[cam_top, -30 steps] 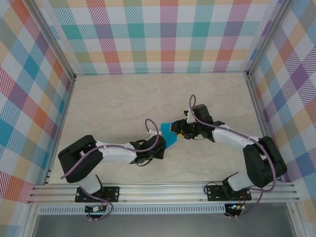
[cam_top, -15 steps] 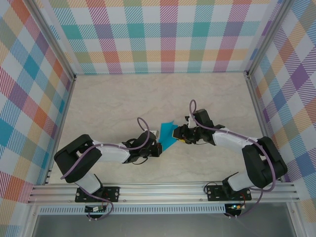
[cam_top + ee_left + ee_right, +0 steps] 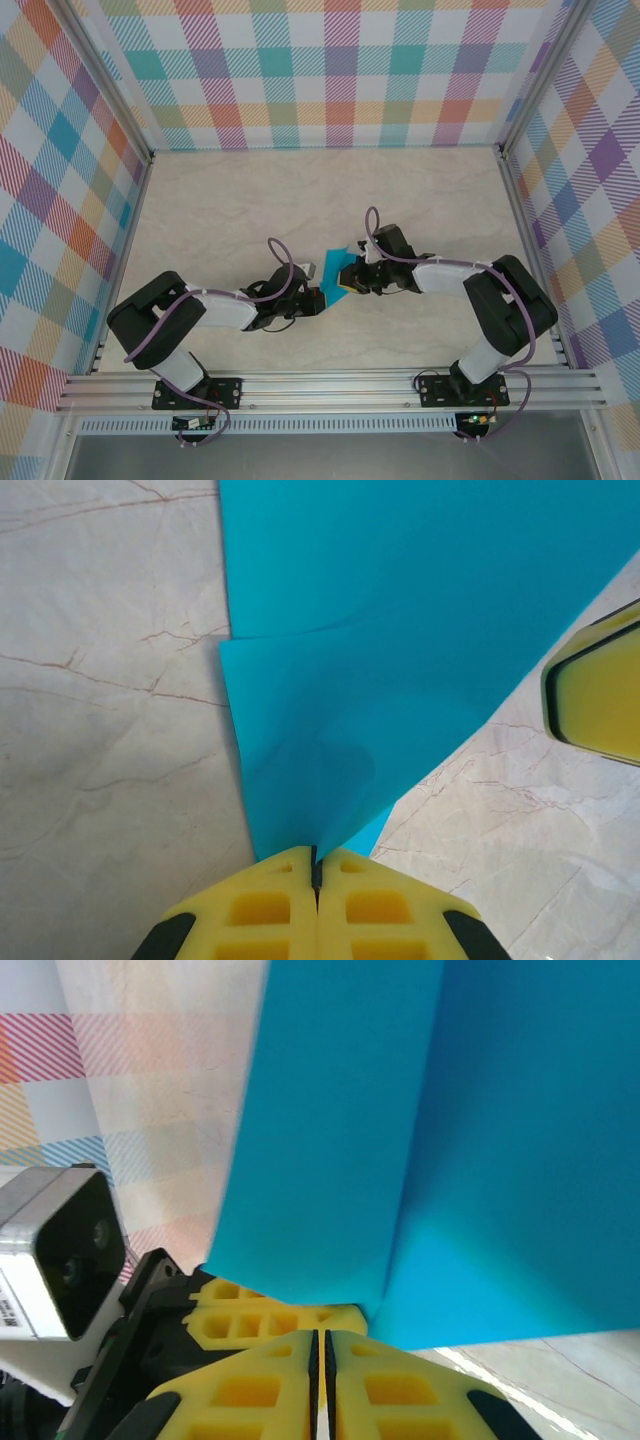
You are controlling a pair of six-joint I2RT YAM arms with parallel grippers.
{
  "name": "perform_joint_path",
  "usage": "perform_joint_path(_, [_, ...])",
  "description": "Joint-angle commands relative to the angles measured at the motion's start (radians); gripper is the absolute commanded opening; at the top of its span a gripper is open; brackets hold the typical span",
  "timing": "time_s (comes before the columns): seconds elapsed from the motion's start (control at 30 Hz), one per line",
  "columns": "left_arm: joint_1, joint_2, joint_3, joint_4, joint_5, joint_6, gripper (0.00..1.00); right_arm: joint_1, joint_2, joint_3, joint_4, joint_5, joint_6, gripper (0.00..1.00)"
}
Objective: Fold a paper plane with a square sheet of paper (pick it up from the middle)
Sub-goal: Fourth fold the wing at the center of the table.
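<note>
Left gripper (image 3: 315,858), clamped tight on one corner of the folded sheet of paper (image 3: 400,630), is the anchor: the sheet fans away from it toward the right gripper (image 3: 322,1338), closed to a slit just beyond, grip unclear.

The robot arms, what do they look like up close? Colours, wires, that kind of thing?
The left arm and right arm match: smooth white links between bulky black joint housings, with a purple cable looping loose along each. The jaws are bright yellow blocks with square moulded pockets and black edging.
</note>
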Motion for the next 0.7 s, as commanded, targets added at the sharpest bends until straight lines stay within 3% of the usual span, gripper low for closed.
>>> perform_joint_path(0.0, [0.025, 0.026, -0.011, 0.019, 0.048, -0.022, 0.0, 0.006, 0.024, 0.039, 0.074, -0.032, 0.03, 0.12])
perform_joint_path(0.67, [0.114, 0.063, -0.02, 0.021, 0.168, -0.072, 0.0, 0.005, 0.184, 0.114, 0.056, 0.038, 0.042, 0.12])
